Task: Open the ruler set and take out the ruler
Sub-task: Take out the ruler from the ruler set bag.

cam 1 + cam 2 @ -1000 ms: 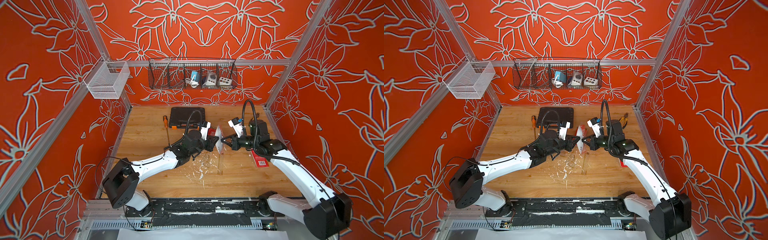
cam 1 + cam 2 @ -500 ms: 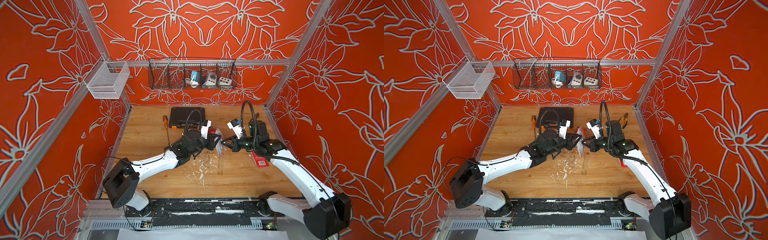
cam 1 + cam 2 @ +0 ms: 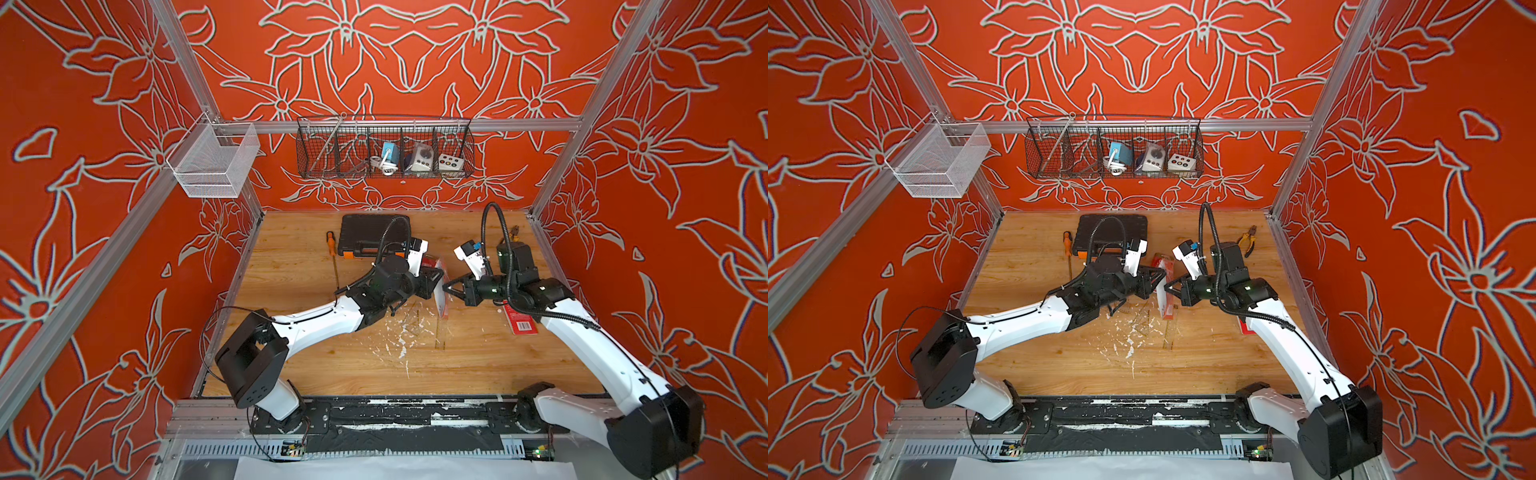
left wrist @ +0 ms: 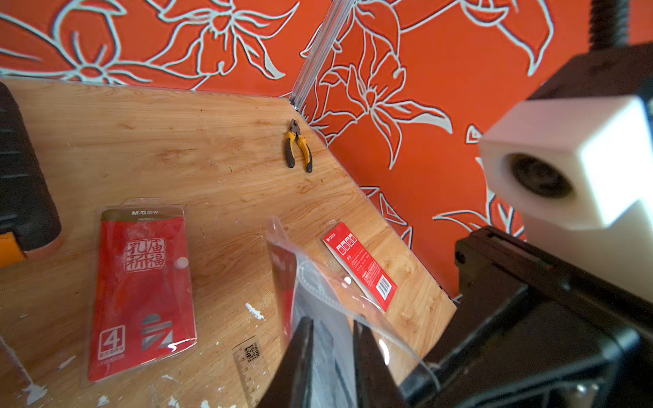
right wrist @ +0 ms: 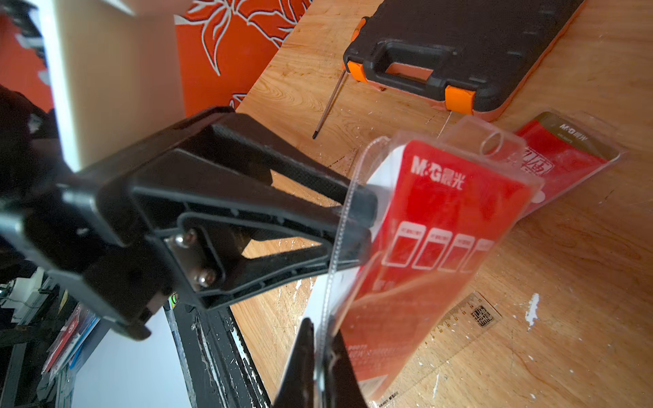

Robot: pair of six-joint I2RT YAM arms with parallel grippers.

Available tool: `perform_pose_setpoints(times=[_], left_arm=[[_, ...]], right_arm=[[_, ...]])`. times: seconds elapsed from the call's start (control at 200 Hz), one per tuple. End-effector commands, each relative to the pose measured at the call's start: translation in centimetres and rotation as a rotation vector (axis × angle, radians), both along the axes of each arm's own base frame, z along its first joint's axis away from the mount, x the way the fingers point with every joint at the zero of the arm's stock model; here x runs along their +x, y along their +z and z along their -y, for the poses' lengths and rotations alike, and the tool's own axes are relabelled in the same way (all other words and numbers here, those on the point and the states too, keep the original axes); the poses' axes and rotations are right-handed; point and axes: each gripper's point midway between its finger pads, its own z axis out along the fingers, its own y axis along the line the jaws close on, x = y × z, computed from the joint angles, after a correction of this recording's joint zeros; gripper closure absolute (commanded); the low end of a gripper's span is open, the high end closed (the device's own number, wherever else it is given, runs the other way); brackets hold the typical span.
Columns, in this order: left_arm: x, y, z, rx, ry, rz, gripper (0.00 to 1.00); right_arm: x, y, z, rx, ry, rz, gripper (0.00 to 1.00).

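The right gripper's fingers pinch the clear-sleeved, red-carded ruler set [image 5: 441, 219] edgewise.

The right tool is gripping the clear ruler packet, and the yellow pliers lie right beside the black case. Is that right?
Not quite. The pliers lie apart from the black case, near the far right corner, as a top view shows. The right tool does grip the ruler packet.
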Motion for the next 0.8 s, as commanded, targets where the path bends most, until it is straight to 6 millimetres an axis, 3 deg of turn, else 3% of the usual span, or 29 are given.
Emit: perform_pose_setpoints(times=[0.0,0.325,0.796], left_arm=[[-0.6,0.1,-0.9,-0.005,0.008,0.021,0.78],[-1.3,1.6,-1.6,-0.051,0.008,0.063,0.76],[-1.1,-0.2,0.1,-0.010,-0.054,0.014,0.75]], right_arm=[[0.5,2.3,-0.3,0.014,0.015,0.083,1.00],[0.6,2.7,-0.4,0.021,0.017,0.089,1.00],[0.2,2.9,-0.4,0.030,0.031,0.092,1.00]])
